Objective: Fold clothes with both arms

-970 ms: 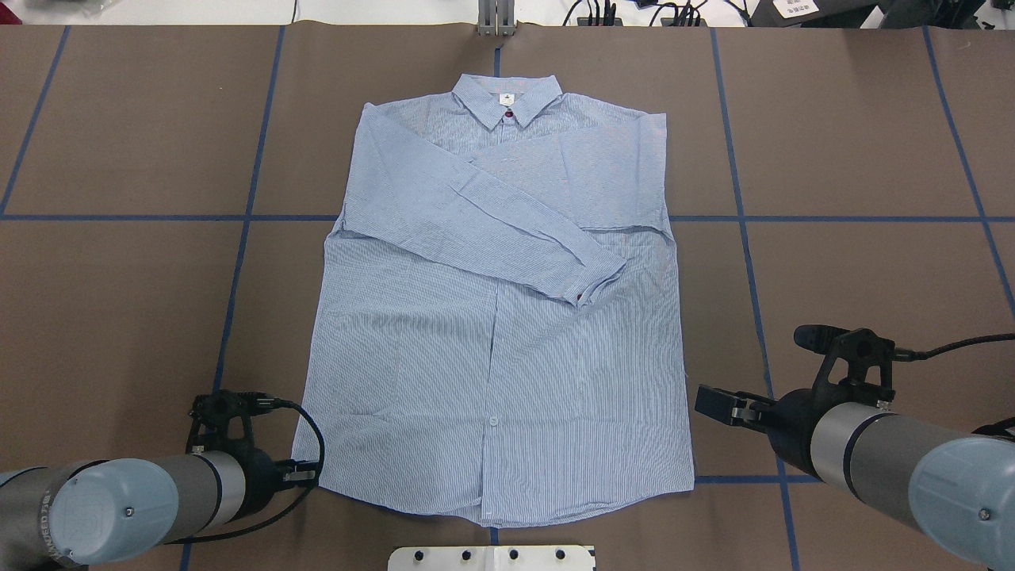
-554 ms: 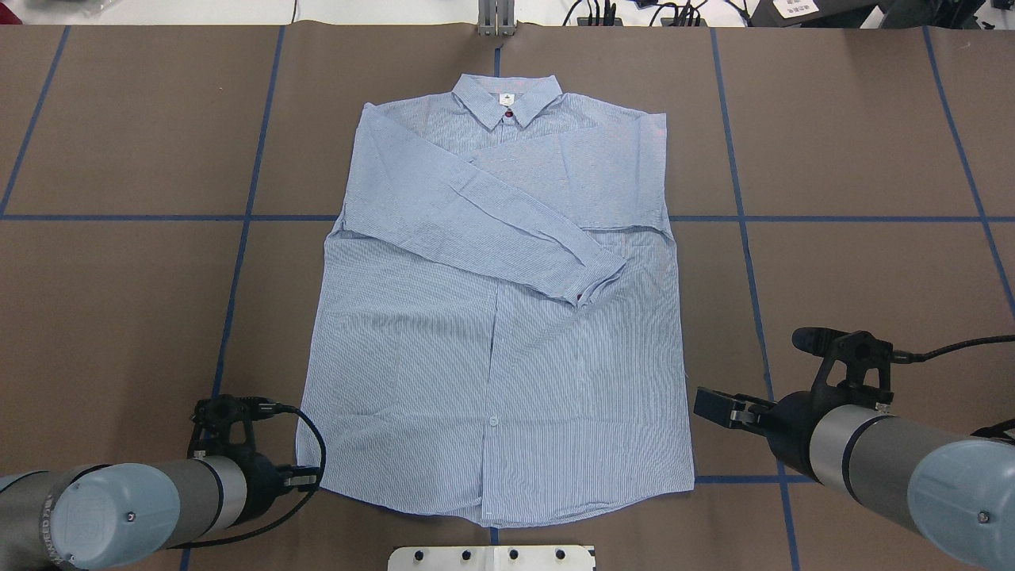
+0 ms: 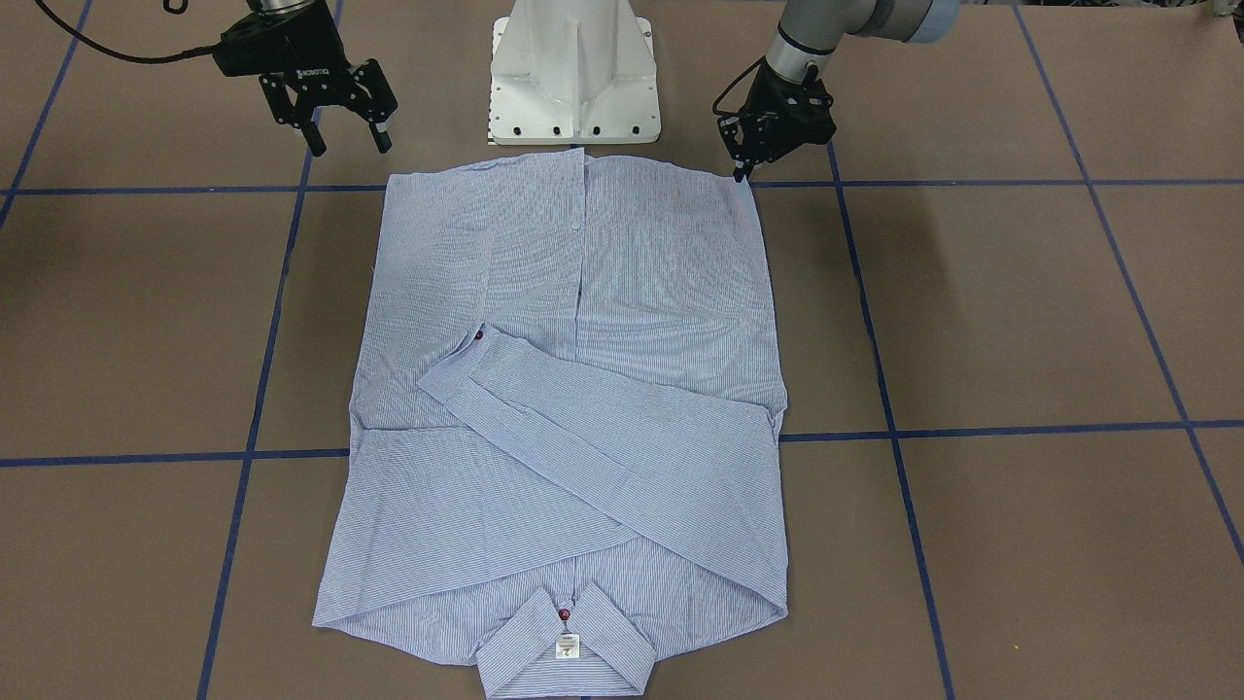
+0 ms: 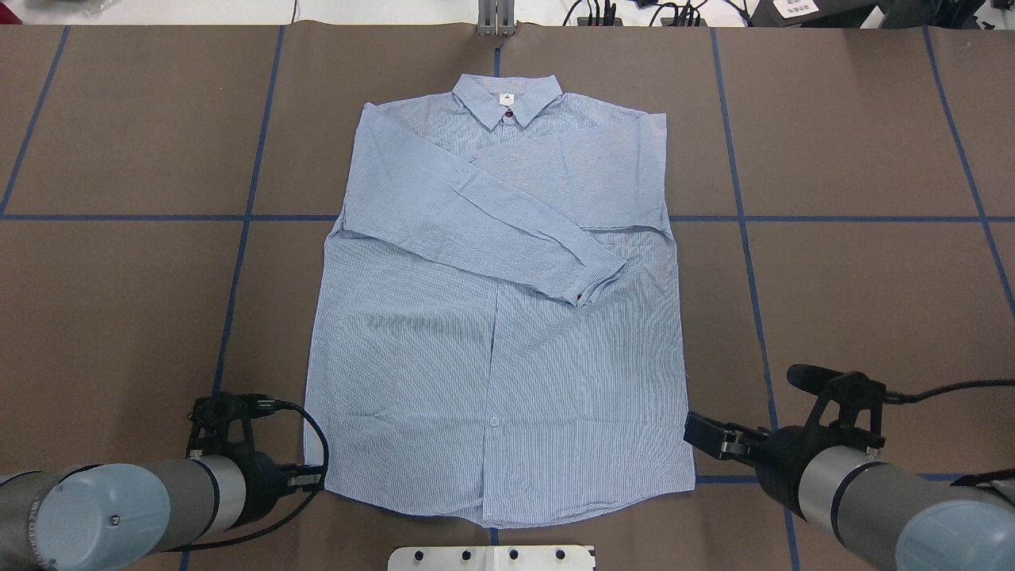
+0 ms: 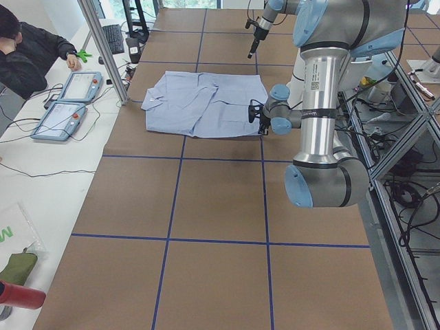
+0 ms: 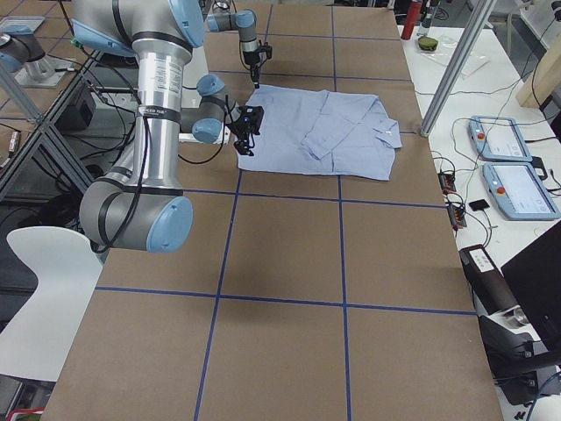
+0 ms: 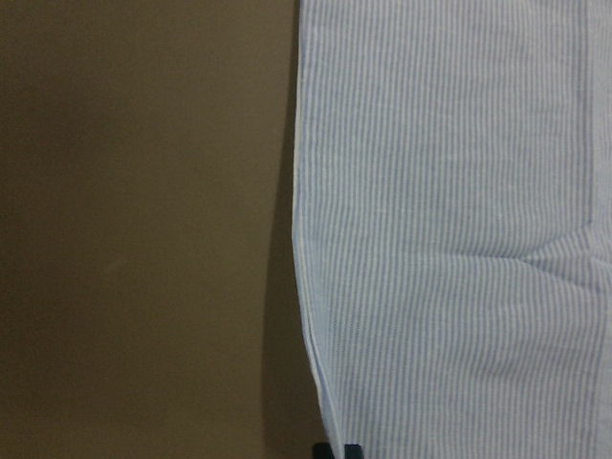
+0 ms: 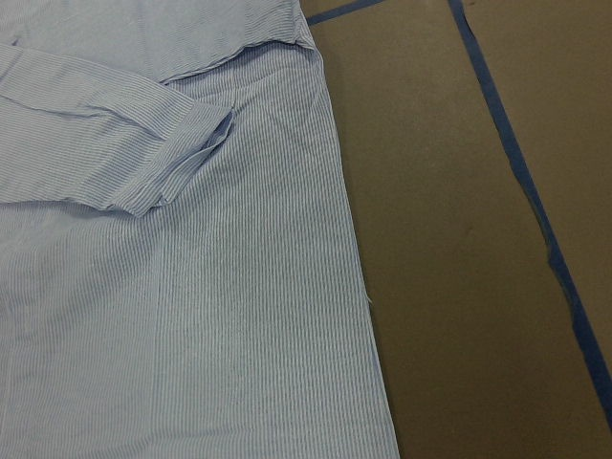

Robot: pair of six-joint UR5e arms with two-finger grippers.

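Note:
The light-blue striped shirt (image 4: 492,317) lies flat on the brown table, collar at the far side, both sleeves folded across the chest. It also shows in the front view (image 3: 583,389). My left gripper (image 4: 313,477) is at the near left hem corner. In the front view it (image 3: 741,173) has its jaws together at that corner. The left wrist view shows the shirt's edge (image 7: 459,239) with dark fingertips (image 7: 337,450) closed on it. My right gripper (image 4: 698,432) is open and empty beside the near right hem corner, with its fingers spread in the front view (image 3: 348,146).
The white pedestal base (image 3: 573,78) stands just behind the hem. Blue tape lines (image 4: 745,238) cross the table. A metal post (image 4: 496,20) stands at the far edge. An operator (image 5: 27,48) and control tablets (image 5: 69,103) are beyond the far side.
My right gripper has moved back toward the robot, to beside the right hem corner. The left hem corner has shifted slightly inward at my left gripper.

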